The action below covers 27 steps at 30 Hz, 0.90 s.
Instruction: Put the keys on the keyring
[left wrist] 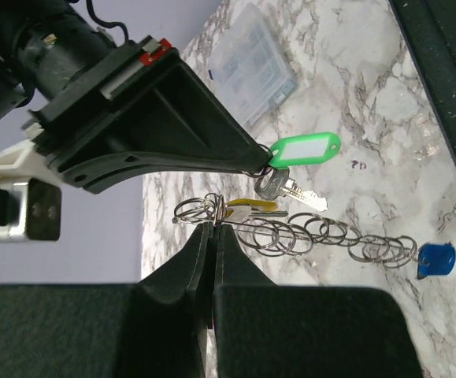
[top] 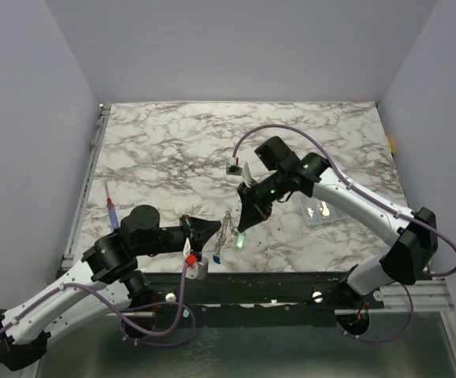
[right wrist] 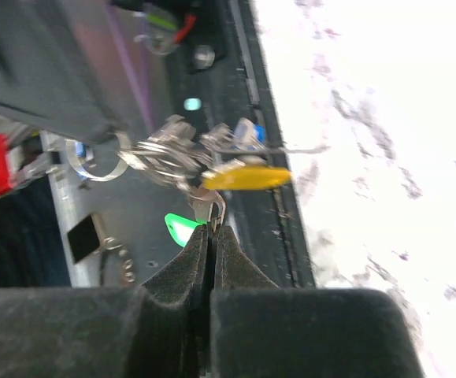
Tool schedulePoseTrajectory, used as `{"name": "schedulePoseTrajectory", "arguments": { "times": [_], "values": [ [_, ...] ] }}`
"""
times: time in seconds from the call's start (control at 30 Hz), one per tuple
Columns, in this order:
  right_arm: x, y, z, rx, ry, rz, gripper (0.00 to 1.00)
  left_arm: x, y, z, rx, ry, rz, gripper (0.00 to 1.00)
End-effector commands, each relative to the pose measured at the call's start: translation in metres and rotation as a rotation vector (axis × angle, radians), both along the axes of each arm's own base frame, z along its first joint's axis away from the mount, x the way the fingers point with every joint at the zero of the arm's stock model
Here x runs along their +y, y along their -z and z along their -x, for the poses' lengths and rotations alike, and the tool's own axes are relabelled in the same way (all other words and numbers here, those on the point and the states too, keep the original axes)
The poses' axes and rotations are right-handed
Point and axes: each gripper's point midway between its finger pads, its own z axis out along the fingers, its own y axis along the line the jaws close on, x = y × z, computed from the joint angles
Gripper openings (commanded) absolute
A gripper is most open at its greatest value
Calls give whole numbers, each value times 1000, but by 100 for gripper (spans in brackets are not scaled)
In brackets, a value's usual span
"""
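Note:
In the left wrist view my left gripper (left wrist: 213, 227) is shut on the thin wire of the keyring (left wrist: 194, 210), whose chain of small rings (left wrist: 330, 235) trails right to a blue key head (left wrist: 435, 260). A yellow-headed key (left wrist: 251, 206) hangs at the ring. My right gripper (left wrist: 261, 164) is shut on the small ring of the key with the green tag (left wrist: 306, 150), just above a silver key blade (left wrist: 292, 189). In the right wrist view the right gripper (right wrist: 212, 227) pinches a metal loop under the yellow head (right wrist: 247, 177). From above both grippers (top: 214, 228) (top: 245, 227) meet over the chain (top: 226, 228).
A clear plastic box (top: 318, 211) lies right of the right gripper. A thin red-and-blue screwdriver (top: 113, 211) lies at the left. My right wrist camera (top: 232, 168) sits behind the grippers. The table's front edge and black rail (top: 291, 279) run just below the keys.

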Motion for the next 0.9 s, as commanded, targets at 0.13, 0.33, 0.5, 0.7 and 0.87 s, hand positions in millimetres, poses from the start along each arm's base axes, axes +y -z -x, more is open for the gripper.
{"name": "schedulePoseTrajectory", "arguments": {
  "times": [0.13,0.33,0.5,0.7,0.87],
  "values": [
    [-15,2,-37,-250,168,66,1,-4,-14,-4,-16,-13,42,0],
    [-15,-38,-56,-470,264,-90,1,-13,-19,1,128,-16,106,0],
    [-27,-68,-48,-676,307,-324,1,-20,-22,5,291,-29,174,0],
    [-38,-80,-39,-859,322,-480,1,-26,-38,6,389,-37,319,0],
    [-53,-79,-69,-979,464,-373,1,-28,-52,5,430,-39,399,0]
  ]
}}
